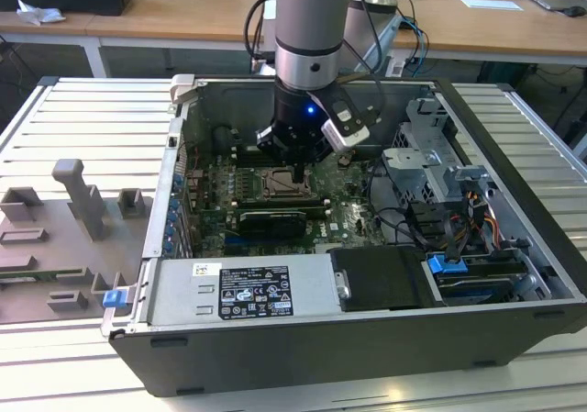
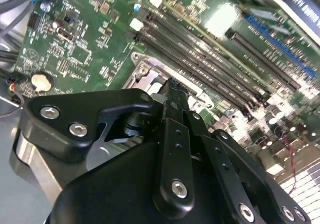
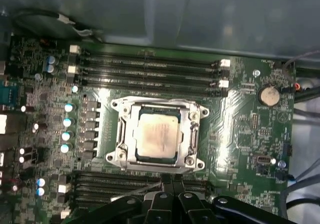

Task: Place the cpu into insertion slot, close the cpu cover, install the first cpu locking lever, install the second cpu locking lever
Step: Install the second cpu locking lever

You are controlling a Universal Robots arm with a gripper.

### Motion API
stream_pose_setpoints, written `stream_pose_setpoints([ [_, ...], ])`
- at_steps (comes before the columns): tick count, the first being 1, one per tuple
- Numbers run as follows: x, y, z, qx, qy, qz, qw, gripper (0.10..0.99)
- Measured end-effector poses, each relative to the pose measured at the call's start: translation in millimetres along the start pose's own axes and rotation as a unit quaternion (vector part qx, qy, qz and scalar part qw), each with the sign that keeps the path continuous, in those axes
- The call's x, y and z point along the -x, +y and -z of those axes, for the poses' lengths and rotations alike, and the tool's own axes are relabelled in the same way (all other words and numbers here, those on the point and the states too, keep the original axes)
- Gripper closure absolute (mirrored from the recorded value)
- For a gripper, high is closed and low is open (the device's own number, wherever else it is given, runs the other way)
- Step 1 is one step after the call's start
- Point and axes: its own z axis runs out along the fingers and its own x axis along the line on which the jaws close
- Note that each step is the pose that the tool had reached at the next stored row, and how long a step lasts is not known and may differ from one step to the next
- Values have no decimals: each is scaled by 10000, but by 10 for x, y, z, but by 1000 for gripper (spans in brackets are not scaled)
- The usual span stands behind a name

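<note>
Fingers [image 3: 170, 181] of the arm's gripper stood pressed together with nothing between them, tips hovering just beside the near edge of the insertion slot [image 3: 156, 135]. Inside the slot lay the cpu [image 3: 155, 134], framed by the silvery cpu cover [image 3: 120, 134] lying flat around it on the green motherboard [image 3: 240, 134], between the memory slots [image 3: 150, 74].

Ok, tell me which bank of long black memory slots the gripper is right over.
In the first wrist view, the gripper overlaps the bank beside the socket. The other bank lies across the socket, clear of it.
</note>
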Motion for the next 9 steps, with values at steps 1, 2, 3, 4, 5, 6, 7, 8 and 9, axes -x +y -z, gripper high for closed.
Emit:
stream_pose_setpoints([
  [1,-2,-13,-1,2,0,0,10000,980],
  [2,-3,-21,-3,4,-1,-1,10000,980],
  [3,-4,-26,-4,4,-1,0,10000,980],
  [4,-6,-42,-5,5,-1,0,10000,980],
  [5,-9,-46,-10,6,-1,-1,10000,980],
  [6,-9,-51,-13,5,-1,-4,10000,980],
  [7,-10,-57,-13,4,0,-8,10000,980],
  [8,-10,-64,-14,6,-1,-8,10000,980],
  [9,-13,-79,-14,10,-1,-9,10000,980],
])
